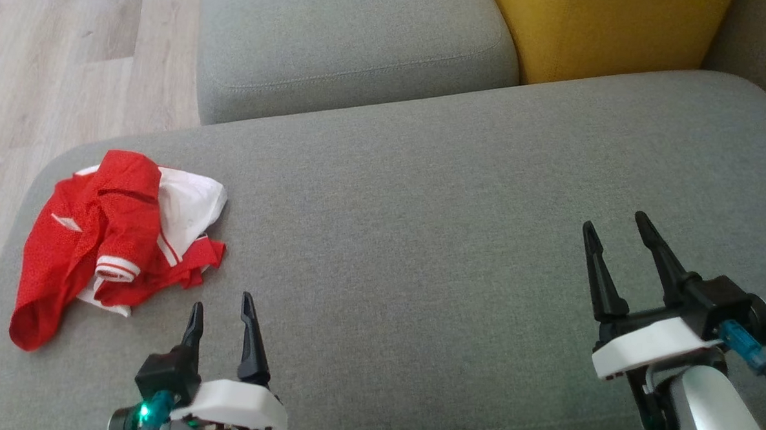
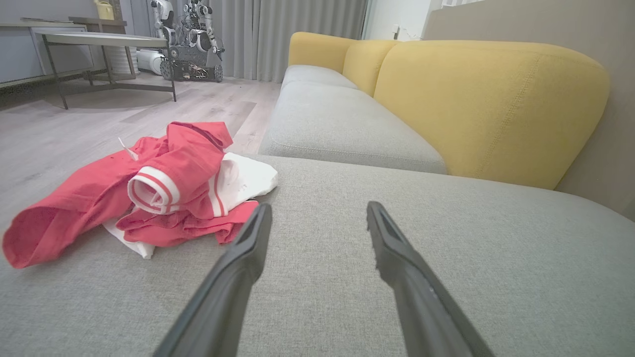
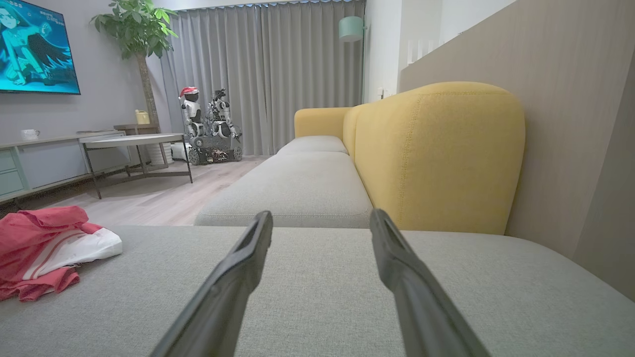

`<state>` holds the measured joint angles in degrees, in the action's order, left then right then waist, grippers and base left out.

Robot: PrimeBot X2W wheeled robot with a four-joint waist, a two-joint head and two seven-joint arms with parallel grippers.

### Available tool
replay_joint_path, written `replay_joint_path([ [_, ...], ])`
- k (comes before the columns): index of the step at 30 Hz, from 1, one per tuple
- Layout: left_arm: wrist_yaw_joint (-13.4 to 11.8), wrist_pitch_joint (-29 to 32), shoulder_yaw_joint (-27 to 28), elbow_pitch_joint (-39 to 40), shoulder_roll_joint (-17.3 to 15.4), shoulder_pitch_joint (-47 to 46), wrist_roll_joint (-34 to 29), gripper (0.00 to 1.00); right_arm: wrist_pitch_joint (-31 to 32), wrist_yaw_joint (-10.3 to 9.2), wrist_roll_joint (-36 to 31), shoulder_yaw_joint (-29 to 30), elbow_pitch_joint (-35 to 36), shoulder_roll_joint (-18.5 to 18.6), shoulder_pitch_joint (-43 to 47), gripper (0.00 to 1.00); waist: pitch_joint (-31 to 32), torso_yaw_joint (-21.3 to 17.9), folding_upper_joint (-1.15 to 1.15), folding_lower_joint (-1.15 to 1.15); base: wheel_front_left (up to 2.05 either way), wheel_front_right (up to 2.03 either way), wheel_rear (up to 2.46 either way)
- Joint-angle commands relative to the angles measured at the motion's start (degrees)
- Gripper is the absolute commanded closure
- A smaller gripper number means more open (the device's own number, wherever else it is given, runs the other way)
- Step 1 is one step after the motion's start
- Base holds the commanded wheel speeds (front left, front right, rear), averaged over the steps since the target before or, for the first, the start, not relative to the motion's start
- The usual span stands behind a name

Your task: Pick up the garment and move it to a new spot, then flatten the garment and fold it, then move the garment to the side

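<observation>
Two claws stand spread wide, both holding nothing, well above the grey sofa cushion (image 1: 421, 207). The left claw (image 1: 222, 301) is near the garment (image 1: 109, 233), just short of its closest red fold; the right claw (image 1: 615, 220) is well apart from it. The garment, red with a white panel, lies crumpled at the cushion's left end. We judge it light, soft and limp, likely to drape and trail when lifted. We would pinch a raised ridge, such as the rolled striped cuff (image 2: 149, 188), rather than a flat layer.
</observation>
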<state>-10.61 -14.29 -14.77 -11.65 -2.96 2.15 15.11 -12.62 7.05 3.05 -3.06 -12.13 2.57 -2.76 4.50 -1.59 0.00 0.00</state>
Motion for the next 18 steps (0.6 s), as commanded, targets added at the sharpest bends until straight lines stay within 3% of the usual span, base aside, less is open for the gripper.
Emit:
replay_joint_path([
  [1,-0.18,-0.71,1.56,1.92,0.07,-3.36,0.3,0.0,-0.78,0.44,0.23,-1.47,1.62,0.32,-2.48,0.0,-0.06,0.04,0.0,0.0,0.0,0.0,0.0],
  [18,0.06,-0.71,1.24,1.54,0.08,-4.3,1.29,0.0,-1.23,0.44,0.46,-1.94,1.5,0.31,-2.44,0.0,-0.71,1.87,0.0,0.0,0.0,0.0,0.0],
])
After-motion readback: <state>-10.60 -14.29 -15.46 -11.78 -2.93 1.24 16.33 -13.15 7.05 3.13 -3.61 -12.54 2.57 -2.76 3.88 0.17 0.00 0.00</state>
